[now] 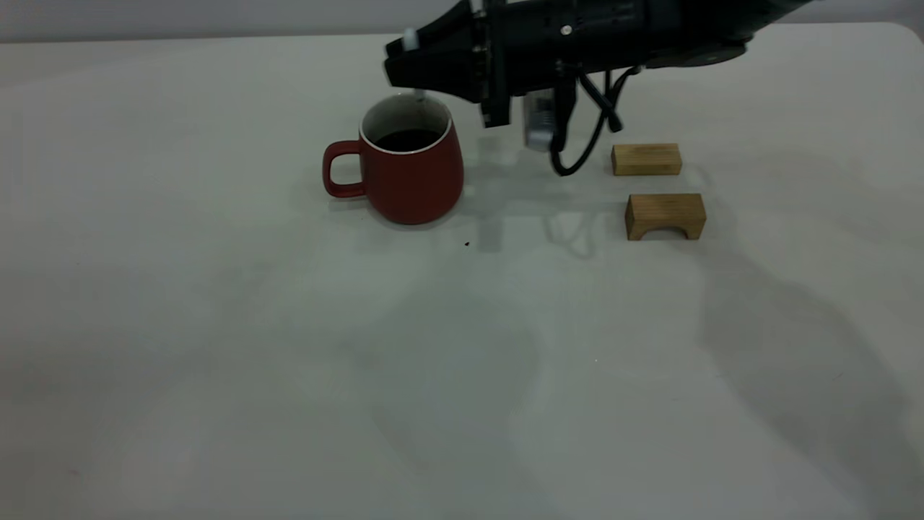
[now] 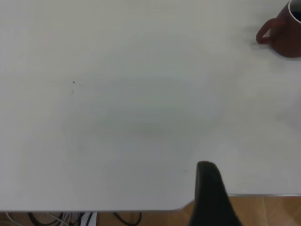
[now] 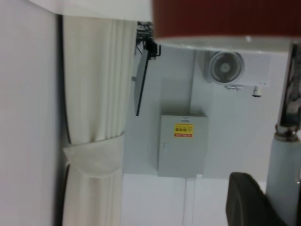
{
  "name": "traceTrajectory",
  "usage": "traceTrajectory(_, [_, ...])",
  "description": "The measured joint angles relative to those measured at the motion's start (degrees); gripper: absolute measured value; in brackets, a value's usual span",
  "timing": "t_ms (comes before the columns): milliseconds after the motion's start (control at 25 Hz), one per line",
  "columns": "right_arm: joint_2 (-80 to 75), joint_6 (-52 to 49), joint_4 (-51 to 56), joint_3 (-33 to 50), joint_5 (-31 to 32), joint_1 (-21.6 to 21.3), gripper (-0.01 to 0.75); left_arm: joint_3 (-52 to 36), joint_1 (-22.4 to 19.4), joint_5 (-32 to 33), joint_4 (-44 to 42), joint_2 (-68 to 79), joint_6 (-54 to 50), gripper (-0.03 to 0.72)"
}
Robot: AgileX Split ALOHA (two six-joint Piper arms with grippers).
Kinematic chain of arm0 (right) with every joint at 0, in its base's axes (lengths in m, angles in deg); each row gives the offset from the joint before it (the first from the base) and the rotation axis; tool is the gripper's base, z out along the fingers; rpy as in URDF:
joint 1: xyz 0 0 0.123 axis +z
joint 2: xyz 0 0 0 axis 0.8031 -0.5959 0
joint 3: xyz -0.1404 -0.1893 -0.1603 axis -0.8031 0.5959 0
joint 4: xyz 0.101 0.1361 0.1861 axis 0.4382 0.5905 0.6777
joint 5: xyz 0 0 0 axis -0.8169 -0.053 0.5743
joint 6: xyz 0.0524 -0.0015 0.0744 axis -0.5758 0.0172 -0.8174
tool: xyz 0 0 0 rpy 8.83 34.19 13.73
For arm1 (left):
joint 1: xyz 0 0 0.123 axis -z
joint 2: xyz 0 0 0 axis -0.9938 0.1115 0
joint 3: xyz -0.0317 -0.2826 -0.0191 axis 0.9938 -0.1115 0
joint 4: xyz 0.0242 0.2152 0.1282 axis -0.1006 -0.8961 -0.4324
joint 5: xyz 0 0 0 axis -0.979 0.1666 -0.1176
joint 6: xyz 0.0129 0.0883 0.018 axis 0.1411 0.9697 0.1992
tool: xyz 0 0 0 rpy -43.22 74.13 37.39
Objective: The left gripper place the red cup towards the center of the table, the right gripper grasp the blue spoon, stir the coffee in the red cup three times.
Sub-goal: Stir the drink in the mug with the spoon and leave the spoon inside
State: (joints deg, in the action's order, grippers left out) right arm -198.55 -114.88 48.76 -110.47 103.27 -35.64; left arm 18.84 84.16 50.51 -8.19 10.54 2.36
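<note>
The red cup (image 1: pixel 415 180) stands upright mid-table, handle toward the left, with dark coffee (image 1: pixel 408 139) inside. My right gripper (image 1: pixel 404 65) reaches in level from the right and hovers just above the cup's far rim, shut on the blue spoon (image 1: pixel 410 37). The spoon hangs upright, its thin neck dropping behind the rim; its bowl is hidden. In the right wrist view the pale blue spoon (image 3: pixel 282 183) sits beside one black finger (image 3: pixel 247 202), under the cup (image 3: pixel 225 19). My left gripper (image 2: pixel 211 193) is open by the table's edge, far from the cup (image 2: pixel 284 35).
Two tan wooden blocks lie right of the cup: a flat one (image 1: pixel 646 159) and an arched one (image 1: pixel 664 215). A small dark speck (image 1: pixel 467 244) marks the table (image 1: pixel 216 325) in front of the cup. Black cables (image 1: pixel 577 155) hang under the right arm.
</note>
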Motion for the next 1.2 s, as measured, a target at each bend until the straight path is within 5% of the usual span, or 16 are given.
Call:
traceTrajectory(320, [-1.04, -1.63, 0.28, -3.81, 0.12, 3.33, 0.128, 0.0, 0.0, 0.0, 0.0, 0.0, 0.0, 0.535])
traceTrajectory(720, [-1.12, -1.84, -0.86, -4.4, 0.13, -2.7, 0.128, 0.0, 0.0, 0.0, 0.0, 0.0, 0.0, 0.535])
traceTrajectory(1200, [-1.12, -1.85, -2.11, -1.43, 0.13, -1.03, 0.128, 0.0, 0.0, 0.0, 0.0, 0.0, 0.0, 0.535])
